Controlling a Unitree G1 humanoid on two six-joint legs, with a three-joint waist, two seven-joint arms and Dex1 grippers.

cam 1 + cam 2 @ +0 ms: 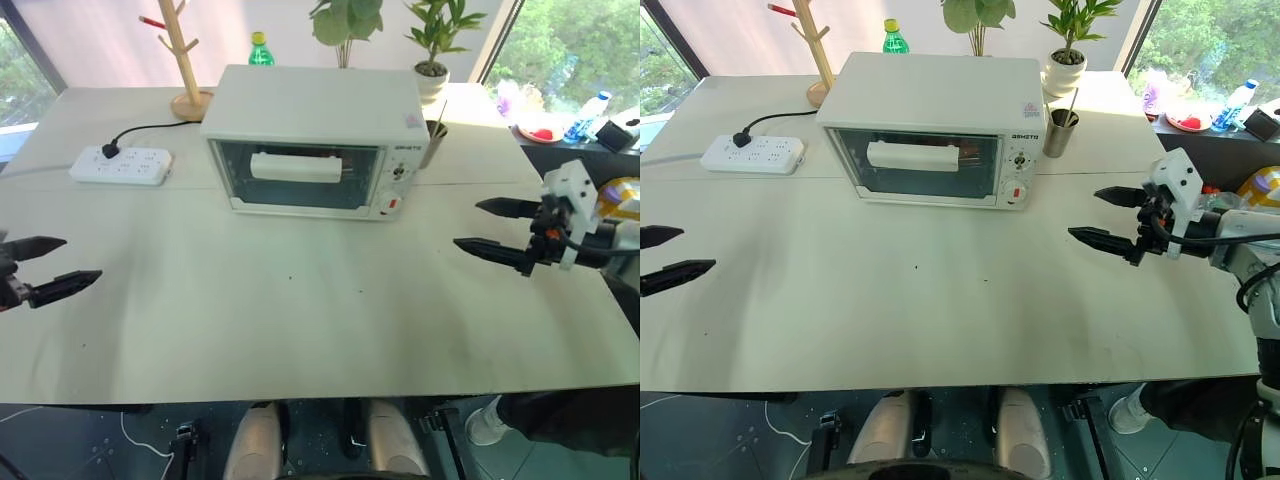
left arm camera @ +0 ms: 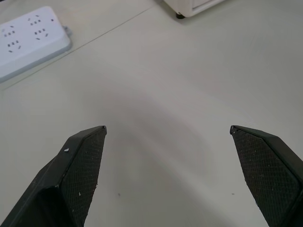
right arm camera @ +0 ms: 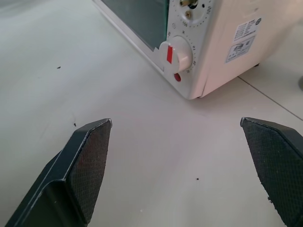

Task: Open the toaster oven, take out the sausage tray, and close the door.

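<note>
So the toaster oven (image 1: pixel 312 138) sits toward the far middle of the surface (image 1: pixel 300 320), glass front facing the robot. The door (image 1: pixel 298 176) is shut, with its long white bar handle (image 1: pixel 295 166) across the upper part of the glass, which makes sense since nothing's been started yet. Can't really make out the sausage tray through the glass, just a hint of something reddish behind the handle, so I'd guess it's inside.

Both arms hang out wide, well apart from the oven. The left claw (image 1: pixel 55 264) is spread about as wide as it goes and holds nothing; the right claw (image 1: pixel 490 229) is the same, wide open and empty, aimed in toward the oven's knob side. Looks like a ready pose to me.

Around it: a white power strip (image 1: pixel 121 165) off to the left, a wooden peg stand (image 1: pixel 186 55), a green bottle (image 1: pixel 261 50) and potted plants (image 1: pixel 433 45) behind, a small metal cup (image 1: pixel 1061 131) just beside the oven's right side. The stretch in front of the door is bare, so nothing blocks it swinging down.
</note>
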